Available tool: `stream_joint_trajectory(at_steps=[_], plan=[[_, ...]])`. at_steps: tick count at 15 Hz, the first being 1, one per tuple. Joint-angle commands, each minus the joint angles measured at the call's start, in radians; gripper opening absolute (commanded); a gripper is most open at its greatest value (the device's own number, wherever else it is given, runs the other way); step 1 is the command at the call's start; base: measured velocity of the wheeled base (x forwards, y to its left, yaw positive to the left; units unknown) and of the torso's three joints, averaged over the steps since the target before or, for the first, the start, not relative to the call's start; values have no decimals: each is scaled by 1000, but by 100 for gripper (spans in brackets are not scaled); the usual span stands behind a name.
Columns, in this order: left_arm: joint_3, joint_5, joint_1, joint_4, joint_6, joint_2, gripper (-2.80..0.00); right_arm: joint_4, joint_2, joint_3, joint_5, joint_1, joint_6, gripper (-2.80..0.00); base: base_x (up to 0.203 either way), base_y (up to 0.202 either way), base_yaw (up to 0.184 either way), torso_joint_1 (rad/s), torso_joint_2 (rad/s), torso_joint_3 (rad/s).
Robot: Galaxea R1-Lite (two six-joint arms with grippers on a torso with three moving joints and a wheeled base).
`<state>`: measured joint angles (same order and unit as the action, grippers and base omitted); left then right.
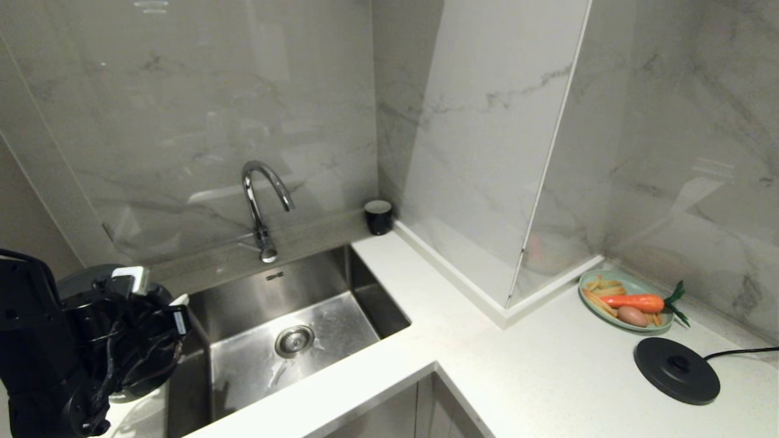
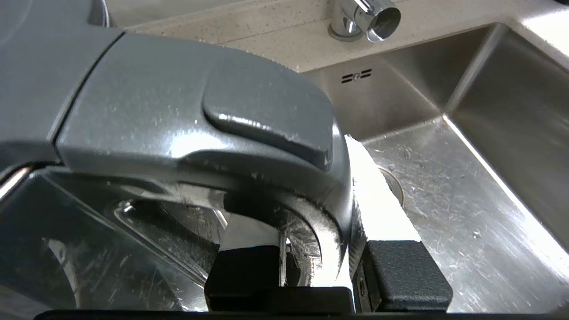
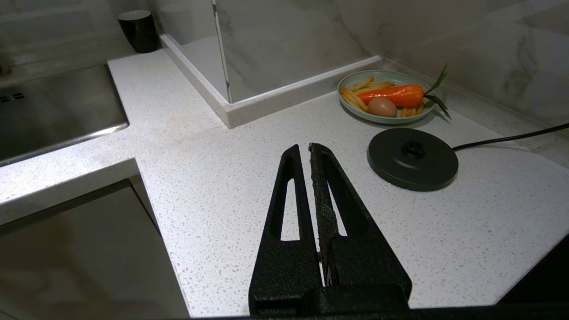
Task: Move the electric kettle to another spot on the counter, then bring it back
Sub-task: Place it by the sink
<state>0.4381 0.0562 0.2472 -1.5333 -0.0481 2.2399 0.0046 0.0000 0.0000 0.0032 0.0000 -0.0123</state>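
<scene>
Grey electric kettle handle clamped in left hand beside sink, right hand fingers together.

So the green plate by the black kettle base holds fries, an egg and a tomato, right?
Not quite. The green plate beside the black kettle base does hold fries and an egg, but the third item is an orange carrot with green leaves, not a tomato. The right wrist view shows it most clearly.
</scene>
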Motion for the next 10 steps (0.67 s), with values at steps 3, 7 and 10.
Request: stream_joint_trajectory(at_steps=[3, 7, 10], plan=[[7, -4, 1, 3, 1, 26, -280, 0, 0, 0, 0, 0, 0, -280, 0, 0, 0, 0, 0, 0], [13, -6, 1, 3, 1, 24, 0, 0, 0, 0, 1, 0, -1, -280, 0, 0, 0, 0, 0, 0], [11, -6, 3, 3, 1, 21, 0, 0, 0, 0, 0, 0, 0, -280, 0, 0, 0, 0, 0, 0]])
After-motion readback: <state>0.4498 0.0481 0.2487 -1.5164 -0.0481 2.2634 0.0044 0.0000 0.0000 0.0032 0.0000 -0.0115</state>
